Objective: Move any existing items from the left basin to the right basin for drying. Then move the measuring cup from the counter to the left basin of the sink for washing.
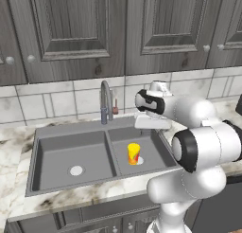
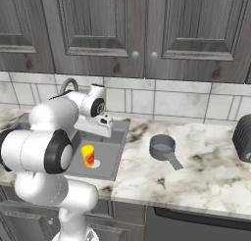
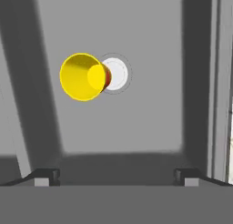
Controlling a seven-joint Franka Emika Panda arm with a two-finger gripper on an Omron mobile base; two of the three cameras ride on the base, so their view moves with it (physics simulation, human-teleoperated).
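While the arm's white elbow filled the near foreground, the gripper [image 3: 116, 175] hung above the right basin [image 1: 158, 149] with its jaws spread wide and nothing between them, a stance that suited a hand clear of the cup rather than one about to close. Below it the yellow cup [image 1: 133, 154] stood upright on the floor of that basin, just beside the round drain [image 3: 116, 73] and near the middle, so the first half of the task looked done: the cup sat where it could dry. Across the divider the left basin [image 1: 71, 158] held nothing but its own pale drain [image 1: 76, 170], which left it free to take the next item. That item, the measuring cup [image 2: 163, 147], lay on the counter [image 2: 206, 171] to the right of the sink [image 1: 38, 142], well apart from the sink's edge, its flat handle pointing toward the counter's front edge; the handle probably offered the easier hold for open jaws coming from above. Farther back, the tap [image 1: 106, 102] rose at the sink's rear edge above the divider, and the arm would need to pass clear of it.
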